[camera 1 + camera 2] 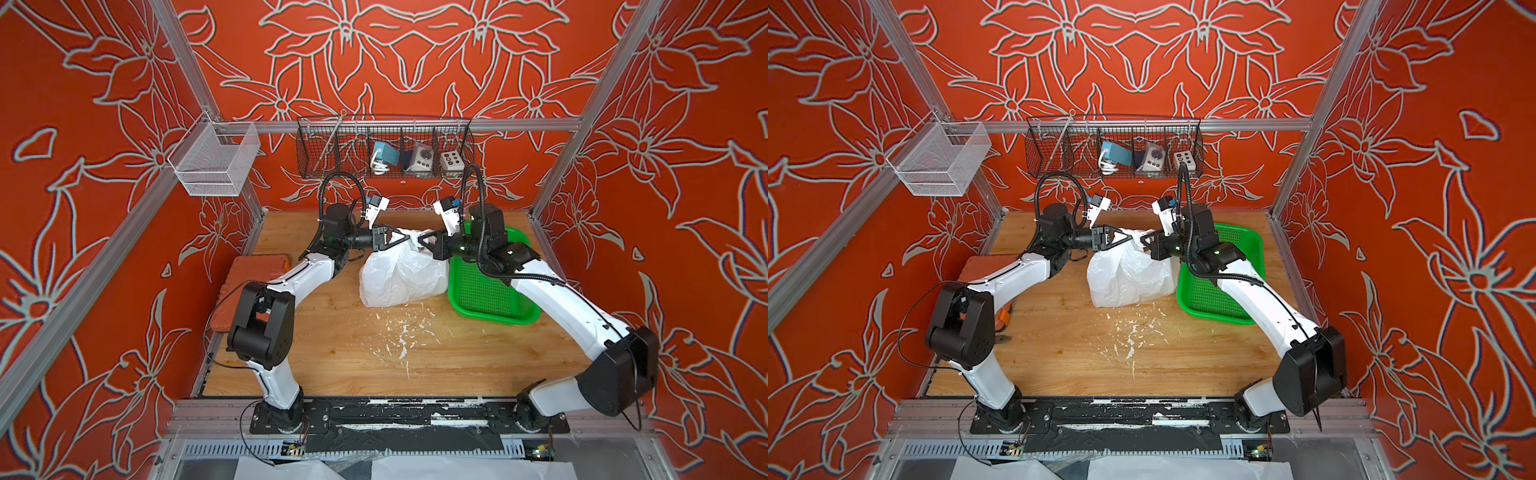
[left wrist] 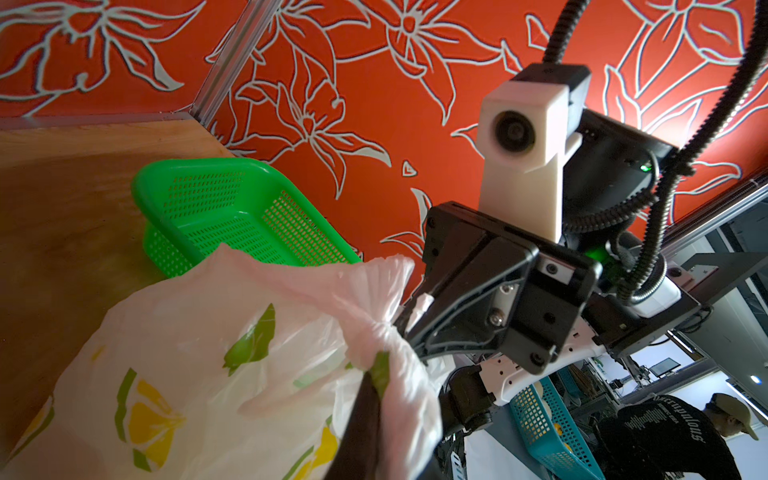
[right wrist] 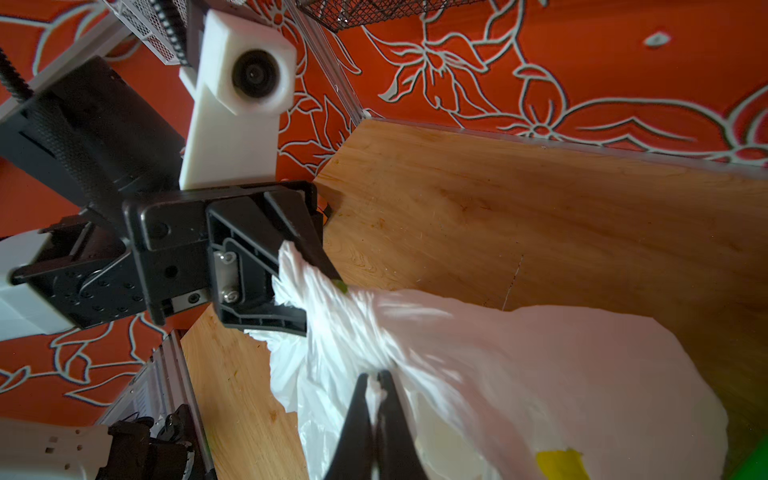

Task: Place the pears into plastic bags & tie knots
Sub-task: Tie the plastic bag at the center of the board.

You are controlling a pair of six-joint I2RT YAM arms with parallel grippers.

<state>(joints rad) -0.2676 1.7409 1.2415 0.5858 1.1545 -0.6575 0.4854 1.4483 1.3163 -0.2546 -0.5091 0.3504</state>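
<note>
While my two arms meet above the bag [image 1: 399, 276], my right fingers [image 3: 375, 409] are pressed together on a white strip of its gathered neck. My left fingers [image 1: 405, 238] have bunched plastic lying between them; clamped or slack, I cannot tell. Bag sits on the counter [image 1: 332, 353], just below centre frame in both top views, neck twisted tight, right side touching the green tray [image 1: 494, 319]. Contents hidden by plastic.

We can read only one piece of lettering. In the left wrist view, a person stands beyond the rig in a black shirt [image 2: 665, 432] with pale letters ending in "crupulous". The smaller lines beneath are too small to read.
</note>
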